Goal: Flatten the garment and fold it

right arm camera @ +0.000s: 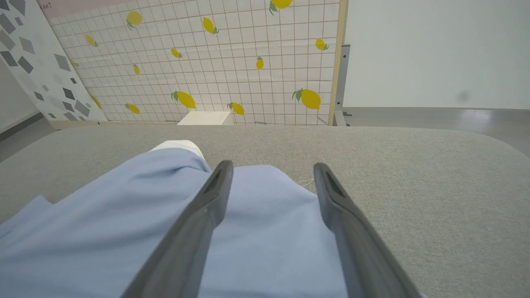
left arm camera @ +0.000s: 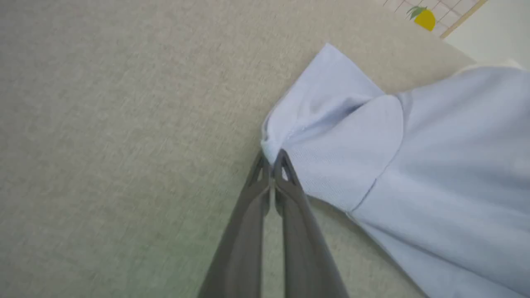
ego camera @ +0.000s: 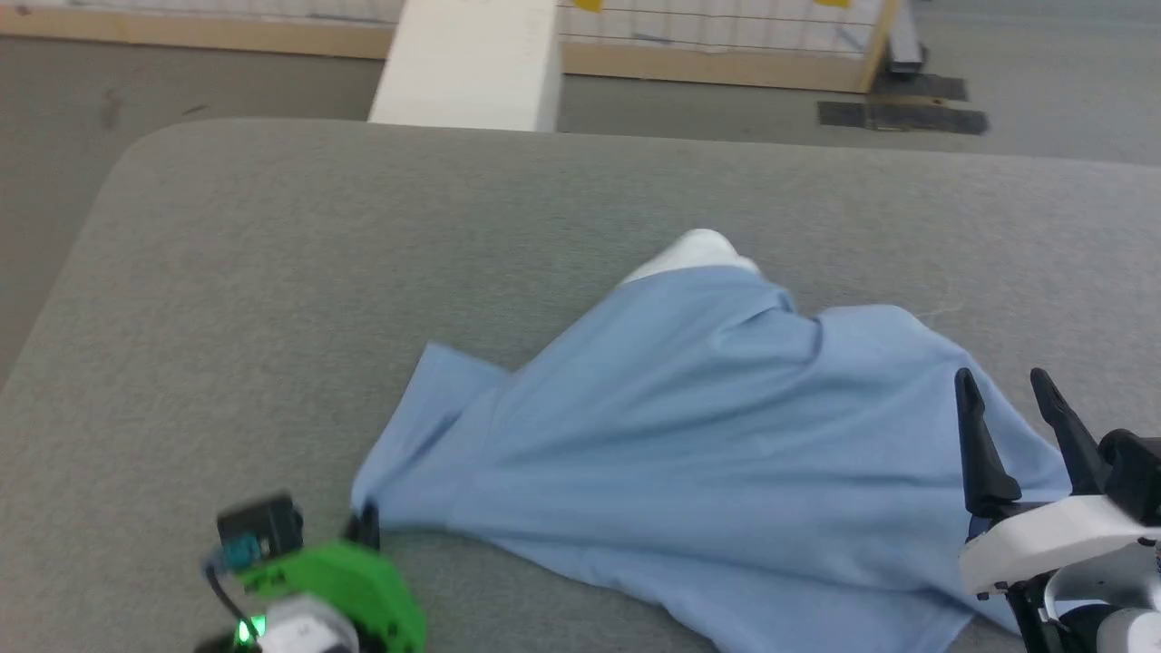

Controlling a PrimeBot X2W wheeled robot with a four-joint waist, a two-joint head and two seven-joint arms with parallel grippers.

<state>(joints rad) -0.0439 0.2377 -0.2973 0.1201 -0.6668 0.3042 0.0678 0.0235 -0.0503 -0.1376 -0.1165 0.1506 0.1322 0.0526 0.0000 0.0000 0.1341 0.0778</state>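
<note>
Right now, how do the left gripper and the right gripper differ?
The left gripper is shut on an edge of the light blue shirt; the right gripper is open, gripping nothing. The left gripper is at its left edge; the right gripper over its right side. Both have long dark fingers.

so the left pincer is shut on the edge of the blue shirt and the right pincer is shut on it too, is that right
Not quite. The right pincer is open, its fingers spread over the shirt and gripping nothing, as the right wrist view shows. The left pincer is indeed shut on the shirt's edge.
</note>
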